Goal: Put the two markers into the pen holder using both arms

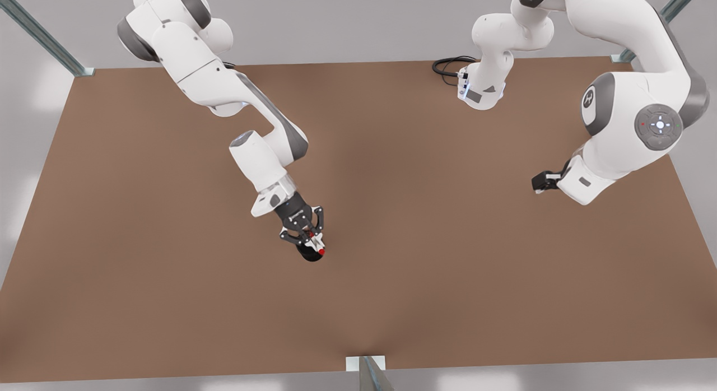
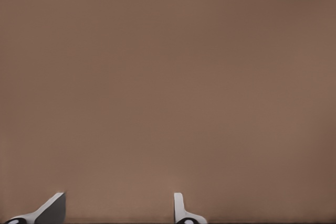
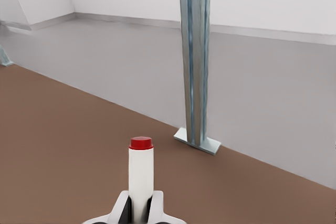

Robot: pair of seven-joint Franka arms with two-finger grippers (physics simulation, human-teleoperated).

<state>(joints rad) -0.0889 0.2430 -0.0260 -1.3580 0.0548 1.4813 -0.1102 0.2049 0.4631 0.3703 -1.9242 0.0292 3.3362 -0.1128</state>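
A: Where's your red-capped marker?
B: Clamped in the right end effector, directly over the pen holder, whose inside you can't see.
A: The left end effector?
B: Fingers spread, nothing held, over bare worktop at the front view's right.

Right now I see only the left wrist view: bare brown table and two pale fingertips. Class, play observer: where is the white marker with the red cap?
Observer: The right gripper is shut on the red-capped white marker, at the front view's left.
Operator: And the black cylindrical pen holder?
Observer: The pen holder stands directly under that gripper, with the marker's red end pointing up.
Operator: Where is my own arm?
Observer: The left gripper waits at the front view's right, over the brown table, far from the holder.
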